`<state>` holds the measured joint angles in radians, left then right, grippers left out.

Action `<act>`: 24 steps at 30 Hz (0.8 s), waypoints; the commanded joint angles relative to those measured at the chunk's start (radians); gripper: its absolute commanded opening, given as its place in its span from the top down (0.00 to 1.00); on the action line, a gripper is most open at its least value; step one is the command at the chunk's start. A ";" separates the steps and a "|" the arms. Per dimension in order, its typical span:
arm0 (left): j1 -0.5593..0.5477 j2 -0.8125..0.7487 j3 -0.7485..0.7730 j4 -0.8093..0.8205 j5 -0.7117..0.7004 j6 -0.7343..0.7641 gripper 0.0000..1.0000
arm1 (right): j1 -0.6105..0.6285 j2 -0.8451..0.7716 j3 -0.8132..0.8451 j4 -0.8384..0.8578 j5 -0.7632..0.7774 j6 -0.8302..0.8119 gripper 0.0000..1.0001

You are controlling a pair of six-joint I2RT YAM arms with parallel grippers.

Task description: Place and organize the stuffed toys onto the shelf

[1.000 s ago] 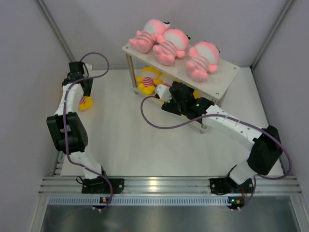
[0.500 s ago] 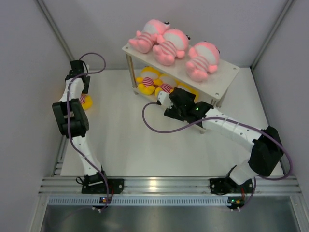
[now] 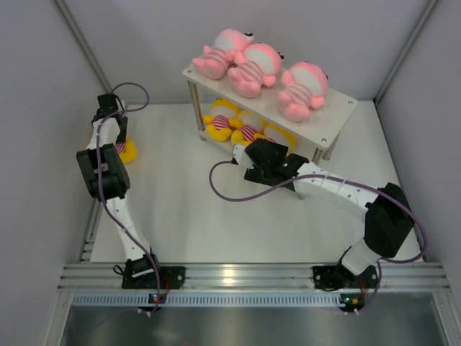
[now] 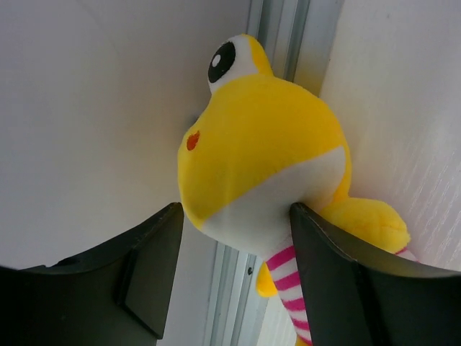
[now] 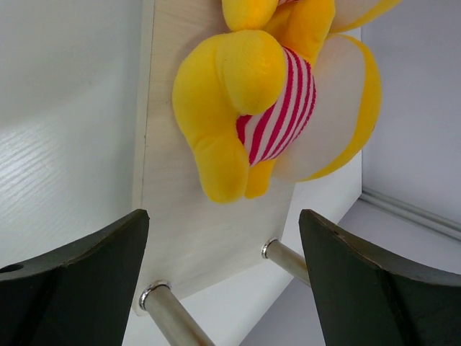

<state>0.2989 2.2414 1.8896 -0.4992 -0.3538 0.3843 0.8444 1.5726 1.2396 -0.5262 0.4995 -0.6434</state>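
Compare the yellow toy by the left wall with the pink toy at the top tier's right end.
Colour: the yellow toy is yellow, the pink toy pink. Place: the yellow toy sits on the table between the left gripper's fingers; the pink toy lies on the shelf's top tier, untouched. Both wear pink-and-white striped shirts.

From above, the shelf (image 3: 338, 108) hid parts of the lower-tier yellow toys (image 3: 217, 130) and the left arm (image 3: 101, 173) covered most of the loose yellow toy (image 3: 129, 151); the right wrist view's top edge cut off the head of one of them.

stuffed toys (image 4: 259, 144) fuzzy plush; shelf (image 5: 209, 238) matt, legs (image 5: 169, 313) shiny metal
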 commanded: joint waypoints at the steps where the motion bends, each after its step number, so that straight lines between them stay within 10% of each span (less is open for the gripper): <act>1: 0.002 0.024 0.035 0.019 0.042 -0.002 0.33 | 0.015 0.003 0.060 -0.003 0.024 -0.005 0.15; 11: 0.006 0.037 -0.032 0.001 0.237 -0.036 0.70 | 0.015 -0.006 0.078 -0.005 0.051 -0.024 0.15; 15: 0.012 0.041 -0.072 -0.001 0.242 -0.036 1.00 | 0.018 -0.019 0.084 0.000 0.063 -0.030 0.15; 24: -0.027 -0.215 -0.274 -0.001 0.453 -0.019 1.00 | 0.054 -0.094 0.101 0.040 0.071 -0.018 0.15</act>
<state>0.3019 2.1555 1.7187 -0.3954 -0.0811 0.3714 0.8734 1.5688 1.2793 -0.5392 0.5735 -0.6704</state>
